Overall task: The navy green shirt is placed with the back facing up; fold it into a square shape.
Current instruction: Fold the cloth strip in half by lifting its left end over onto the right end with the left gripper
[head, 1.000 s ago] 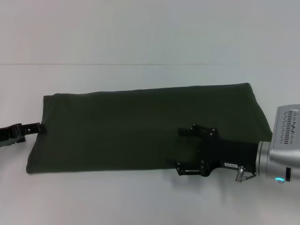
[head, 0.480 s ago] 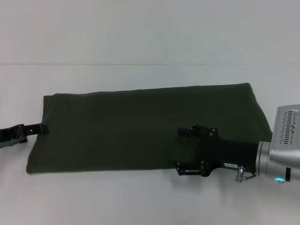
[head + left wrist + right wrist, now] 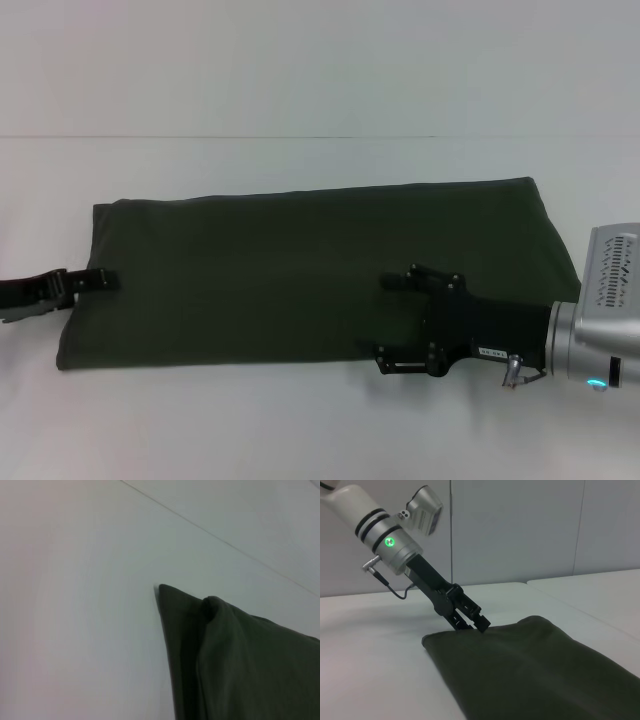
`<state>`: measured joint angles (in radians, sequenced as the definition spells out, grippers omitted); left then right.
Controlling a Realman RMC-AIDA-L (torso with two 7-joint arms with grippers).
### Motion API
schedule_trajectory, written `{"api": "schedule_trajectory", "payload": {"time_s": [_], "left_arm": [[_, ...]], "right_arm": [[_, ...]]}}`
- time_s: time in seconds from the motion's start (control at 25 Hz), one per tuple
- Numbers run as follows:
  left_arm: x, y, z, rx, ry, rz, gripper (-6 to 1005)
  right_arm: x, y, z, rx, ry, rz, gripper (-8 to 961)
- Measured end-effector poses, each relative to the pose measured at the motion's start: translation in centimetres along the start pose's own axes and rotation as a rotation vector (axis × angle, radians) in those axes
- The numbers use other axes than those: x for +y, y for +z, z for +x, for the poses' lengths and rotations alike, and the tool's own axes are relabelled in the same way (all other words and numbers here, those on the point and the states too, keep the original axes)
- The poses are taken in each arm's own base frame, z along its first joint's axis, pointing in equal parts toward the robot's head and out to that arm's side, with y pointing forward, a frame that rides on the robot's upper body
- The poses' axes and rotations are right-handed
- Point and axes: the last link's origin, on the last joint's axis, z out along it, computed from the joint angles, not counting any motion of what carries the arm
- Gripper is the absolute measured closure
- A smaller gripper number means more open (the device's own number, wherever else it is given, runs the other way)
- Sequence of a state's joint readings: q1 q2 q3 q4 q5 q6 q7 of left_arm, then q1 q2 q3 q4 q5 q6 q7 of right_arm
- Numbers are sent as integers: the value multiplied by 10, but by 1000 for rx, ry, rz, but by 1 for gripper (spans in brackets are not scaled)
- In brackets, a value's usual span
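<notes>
Though folded long, navy green shirt (image 3: pixel 300 270) smooth.

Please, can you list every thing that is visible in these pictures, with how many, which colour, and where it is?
navy green shirt: one, dark olive green, lying flat on the table as a long folded band running left to right across the middle of the head view.
table: one, white, under the shirt and all around it.
wall: one, pale grey-white, behind the table.
left gripper: one, black, at the shirt's left edge, its tips touching the cloth; the right wrist view shows it coming down on that edge.
right gripper: one, black on a silver wrist, over the right half of the shirt near its front edge, fingers spread apart.
</notes>
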<state>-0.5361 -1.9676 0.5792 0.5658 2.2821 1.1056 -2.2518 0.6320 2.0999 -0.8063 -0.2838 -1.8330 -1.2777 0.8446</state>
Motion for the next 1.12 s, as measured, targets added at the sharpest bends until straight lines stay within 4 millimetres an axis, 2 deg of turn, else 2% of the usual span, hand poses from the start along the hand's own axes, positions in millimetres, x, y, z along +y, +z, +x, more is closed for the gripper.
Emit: {"api": "schedule_trajectory", "payload": {"time_s": [0.88, 1.12], "left_arm": [[35, 26, -10, -61, 13, -96, 144], [38, 27, -9, -62, 5, -106, 145]], "right_arm": [[2, 0, 1, 1, 6, -7, 13], [3, -1, 2, -1, 11, -5, 13]]}}
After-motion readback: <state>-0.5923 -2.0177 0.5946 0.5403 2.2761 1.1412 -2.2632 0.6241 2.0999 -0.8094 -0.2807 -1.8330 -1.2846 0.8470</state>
